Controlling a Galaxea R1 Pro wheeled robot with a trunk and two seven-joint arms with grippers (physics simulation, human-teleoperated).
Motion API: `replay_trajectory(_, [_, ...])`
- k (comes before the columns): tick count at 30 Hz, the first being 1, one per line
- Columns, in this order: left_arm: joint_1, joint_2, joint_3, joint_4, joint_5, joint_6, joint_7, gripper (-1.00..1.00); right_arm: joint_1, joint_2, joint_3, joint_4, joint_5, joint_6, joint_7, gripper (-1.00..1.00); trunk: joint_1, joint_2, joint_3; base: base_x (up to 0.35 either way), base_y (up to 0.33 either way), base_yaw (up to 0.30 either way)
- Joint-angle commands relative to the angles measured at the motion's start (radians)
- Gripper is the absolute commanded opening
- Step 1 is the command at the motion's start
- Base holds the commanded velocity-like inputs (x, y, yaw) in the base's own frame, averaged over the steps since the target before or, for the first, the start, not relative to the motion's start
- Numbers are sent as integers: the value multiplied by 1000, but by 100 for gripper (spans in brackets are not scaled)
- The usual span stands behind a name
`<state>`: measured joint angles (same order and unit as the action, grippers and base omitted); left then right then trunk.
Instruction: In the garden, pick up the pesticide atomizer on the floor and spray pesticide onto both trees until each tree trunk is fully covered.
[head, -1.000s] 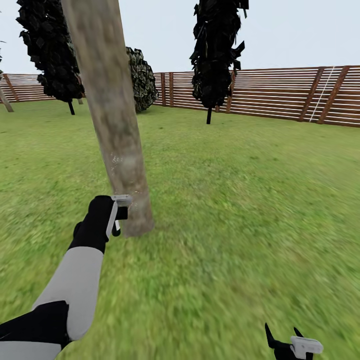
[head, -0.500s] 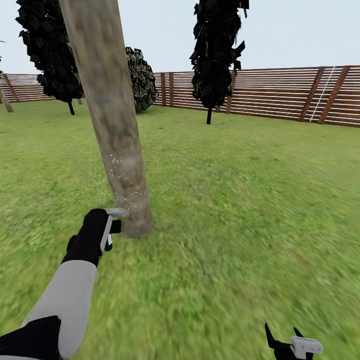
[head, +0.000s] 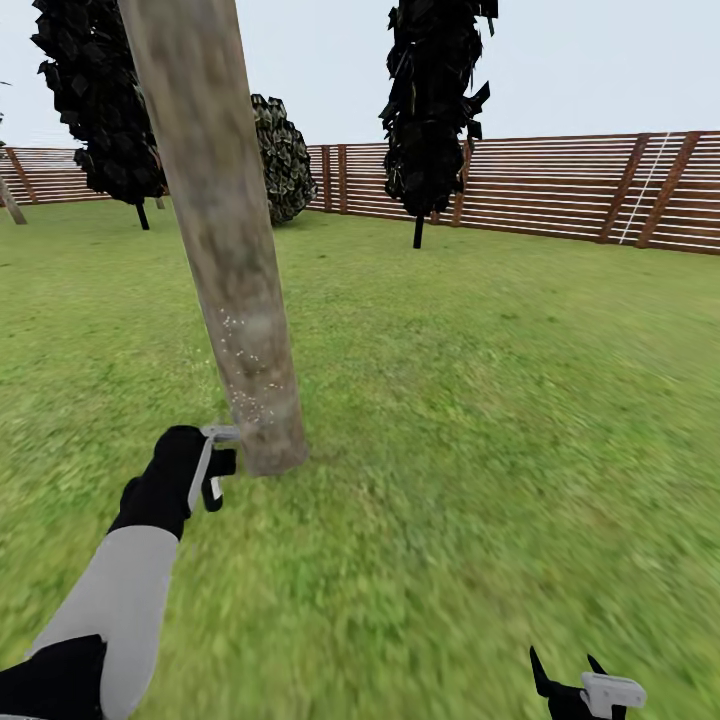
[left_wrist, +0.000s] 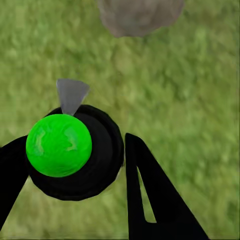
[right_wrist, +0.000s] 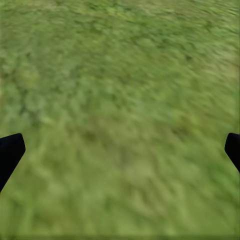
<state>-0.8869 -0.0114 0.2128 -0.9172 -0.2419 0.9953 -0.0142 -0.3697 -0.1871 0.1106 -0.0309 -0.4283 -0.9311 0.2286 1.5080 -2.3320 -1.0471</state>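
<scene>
Left gripper (head: 215, 470): clamped on the pesticide atomizer (left_wrist: 75, 152), green-capped here; at 7 o'clock of the tree trunk (head: 230, 260), just beside its base
Right gripper (head: 570, 675): fingers spread wide over grass (head: 480, 420)

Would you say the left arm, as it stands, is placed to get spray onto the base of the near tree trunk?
Probably yes: the left gripper holds the atomizer right beside the trunk, with only grass between them.
</scene>
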Motion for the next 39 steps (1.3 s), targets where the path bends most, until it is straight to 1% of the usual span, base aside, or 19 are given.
replay_trajectory(1, [2,31,-1,8,12,0,-1,-100,0,0,0,0,0,0,0,100,0,0,0,0,0,0])
replay_trajectory(2, [4,38,-3,10,12,-1,-1,-100,0,0,0,0,0,0,0,100,0,0,0,0,0,0])
replay_trajectory(4, [5,35,-6,15,10,-2,3,-100,0,0,0,0,0,0,0,100,0,0,0,0,0,0])
replay_trajectory(5, [6,27,-8,30,10,-5,4,-100,0,0,0,0,0,0,0,100,0,0,0,0,0,0])
replay_trajectory(9, [6,-39,-9,82,6,-33,12,-100,0,0,0,0,0,0,0,100,0,0,0,0,0,0])
replay_trajectory(11, [6,-47,-12,86,4,-38,14,-100,0,0,0,0,0,0,0,100,0,0,0,0,0,0])
replay_trajectory(13, [6,-45,-12,87,4,-40,13,-100,0,0,0,0,0,0,0,100,0,0,0,0,0,0])
replay_trajectory(15, [5,-25,-3,87,2,-41,10,-100,0,0,0,0,0,0,0,100,0,0,0,0,0,0])
replay_trajectory(18, [4,71,3,86,10,-36,2,-100,0,0,1,0,-1,0,0,100,0,0,0,0,0,0])
replay_trajectory(21, [8,82,-1,89,11,-61,8,-100,0,0,0,0,0,0,0,100,0,0,0,0,0,0])
replay_trajectory(22, [16,73,-2,96,11,-90,12,-100,0,0,0,0,0,0,0,100,0,0,0,0,0,0])
replay_trajectory(24, [26,29,-4,136,8,-163,28,-100,0,0,0,0,0,0,0,100,0,0,0,0,0,0])
replay_trajectory(26, [29,-11,0,204,9,-238,76,-100,0,0,1,0,0,0,0,100,0,0,0,0,0,0])
replay_trajectory(28, [29,-30,4,257,12,-327,149,-100,0,0,0,0,0,0,0,100,0,0,0,0,0,0])
replay_trajectory(30, [29,-33,11,289,13,-360,185,-100,0,0,0,0,0,0,0,100,0,0,0,0,0,0])
replay_trajectory(33, [33,-34,79,317,13,-381,220,-100,0,0,1,0,0,0,0,100,0,0,0,0,0,0])
replay_trajectory(34, [41,-34,130,321,12,-385,225,-100,0,0,1,-1,0,0,0,100,0,0,0,0,0,0])
replay_trajectory(36, [61,-31,181,322,13,-390,225,-100,0,0,1,-1,0,0,0,100,0,0,0,0,0,0])
replay_trajectory(39, [82,-29,201,324,12,-400,222,-100,0,0,1,-1,0,0,0,100,0,0,0,87,-76,0])
